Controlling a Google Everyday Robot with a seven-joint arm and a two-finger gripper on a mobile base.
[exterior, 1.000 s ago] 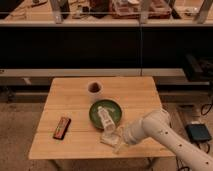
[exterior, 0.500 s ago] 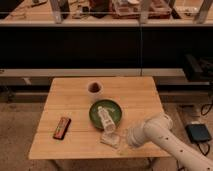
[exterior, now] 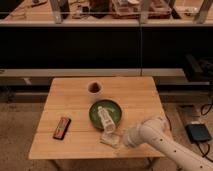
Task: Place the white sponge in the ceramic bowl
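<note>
The white sponge (exterior: 110, 139) lies flat on the wooden table (exterior: 70, 95), just in front of the ceramic bowl (exterior: 94, 111), a dark green dish near the table's middle. A white bottle-shaped cylinder (exterior: 105, 118) lies in the bowl and sticks out over its front rim towards the sponge. My gripper (exterior: 120, 138) is at the end of the white arm (exterior: 155, 137), which comes in from the lower right. It is low over the table at the sponge's right edge. I cannot tell whether it touches the sponge.
A small white cup (exterior: 94, 88) with a dark inside stands behind the bowl. A dark red-brown flat packet (exterior: 61, 128) lies at the table's left front. A dark shelf unit runs behind the table. A black device (exterior: 199, 133) lies on the floor at the right.
The arm has shifted a little to the left and lower. The gripper stays by the sponge. The sponge, bowl and cylinder have not visibly moved.
</note>
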